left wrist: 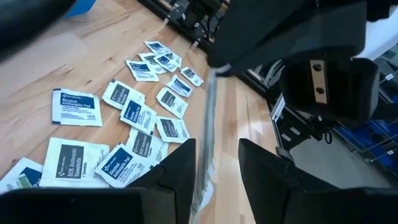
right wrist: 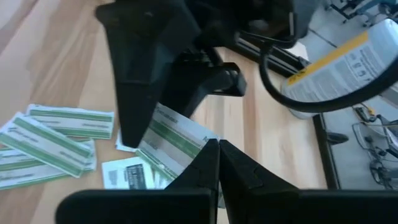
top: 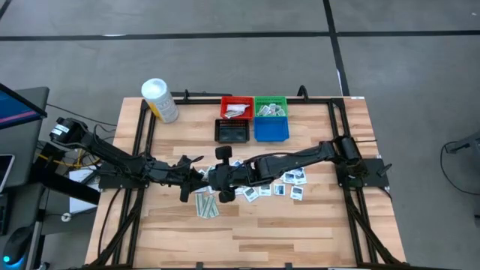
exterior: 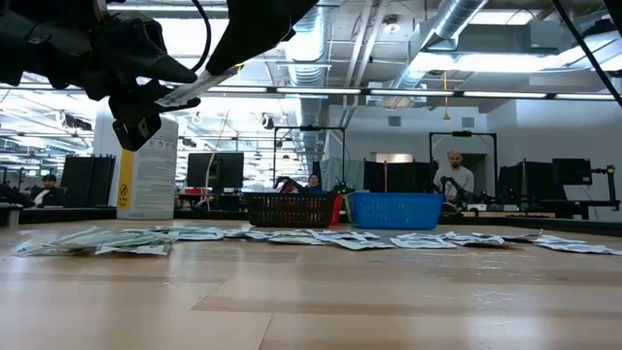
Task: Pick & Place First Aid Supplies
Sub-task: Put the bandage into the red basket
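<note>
Wooden surface (top: 300, 225) fills the frame's centre; four small bins sit at its upper middle: red (top: 236, 107), green (top: 271, 107), black (top: 232, 131), blue (top: 271, 130). One white tub (top: 160, 100) stands upper left. Packets (top: 289, 184) lie mid-frame, too many and overlapping to count: light, thin, floppy, best pinched at an edge. Right claw (right wrist: 217, 144), fully closed, pinches a green-striped strip (right wrist: 176, 140) on edge between the part-open fingers of the left claw (left wrist: 214, 149).

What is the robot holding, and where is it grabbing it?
The right tool pinches a green-white strip packet by one end; the open left tool straddles it.
</note>
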